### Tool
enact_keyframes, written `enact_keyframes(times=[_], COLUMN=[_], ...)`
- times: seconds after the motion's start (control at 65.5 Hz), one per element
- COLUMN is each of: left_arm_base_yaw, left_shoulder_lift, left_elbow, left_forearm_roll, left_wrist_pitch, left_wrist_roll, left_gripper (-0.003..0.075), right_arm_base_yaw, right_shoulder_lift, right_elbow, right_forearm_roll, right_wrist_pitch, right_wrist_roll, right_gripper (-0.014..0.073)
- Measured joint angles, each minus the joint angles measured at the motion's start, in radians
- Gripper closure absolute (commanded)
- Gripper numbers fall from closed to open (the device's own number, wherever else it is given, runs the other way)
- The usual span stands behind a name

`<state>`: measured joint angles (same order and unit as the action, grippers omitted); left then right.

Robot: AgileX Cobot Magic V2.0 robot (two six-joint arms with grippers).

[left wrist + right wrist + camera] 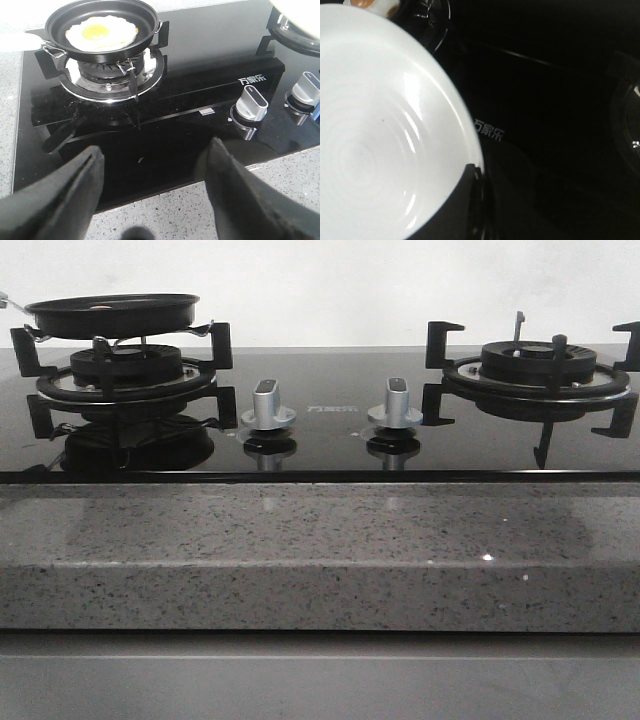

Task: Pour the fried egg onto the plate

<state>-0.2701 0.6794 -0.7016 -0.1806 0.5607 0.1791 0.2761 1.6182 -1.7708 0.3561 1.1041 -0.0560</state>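
Note:
The fried egg (101,33), off-white with an orange yolk, lies flat in the black frying pan (102,27) on the left burner; the pan also shows in the front view (110,313). My left gripper (155,147) is open and empty, over the stove's front edge, short of the pan. My right gripper (472,175) is shut on the rim of the white plate (380,140), one finger over the rim, and holds it above the black stove top. The plate's edge shows in the left wrist view (300,12) over the right burner. Neither gripper shows in the front view.
Two silver knobs (268,405) (396,402) stand at the stove's middle front. The right burner grate (535,370) has raised black prongs. A speckled grey stone counter (320,550) runs along the front of the glass stove top.

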Motion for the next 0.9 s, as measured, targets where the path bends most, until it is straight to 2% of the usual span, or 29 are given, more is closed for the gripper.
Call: enact_keyframes(times=[0.199, 0.412, 0.672, 0.901], left_arm_base_yaw=[0.000, 0.000, 0.000, 0.000], left_shoulder_lift=[0.000, 0.000, 0.000, 0.000], left_elbow=[0.000, 0.000, 0.000, 0.000], left_forearm_roll=[0.000, 0.000, 0.000, 0.000], left_wrist_pitch=[0.000, -0.002, -0.002, -0.002], left_wrist_roll=[0.000, 0.000, 0.000, 0.000], left_gripper=[0.0282, 0.0282, 0.0282, 0.0282], right_arm_base_yaw=[0.003, 0.003, 0.003, 0.003], right_shoulder_lift=[-0.116, -0.114, -0.064, -0.023], right_elbow=[0.269, 0.435, 0.483, 0.483], right_forearm_roll=[0.000, 0.000, 0.000, 0.004], right_wrist_pitch=[-0.115, -0.228, -0.324, -0.349], right_wrist_roll=[-0.004, -0.015, -0.020, -0.020], right_gripper=[0.0652, 0.0652, 0.0652, 0.0652])
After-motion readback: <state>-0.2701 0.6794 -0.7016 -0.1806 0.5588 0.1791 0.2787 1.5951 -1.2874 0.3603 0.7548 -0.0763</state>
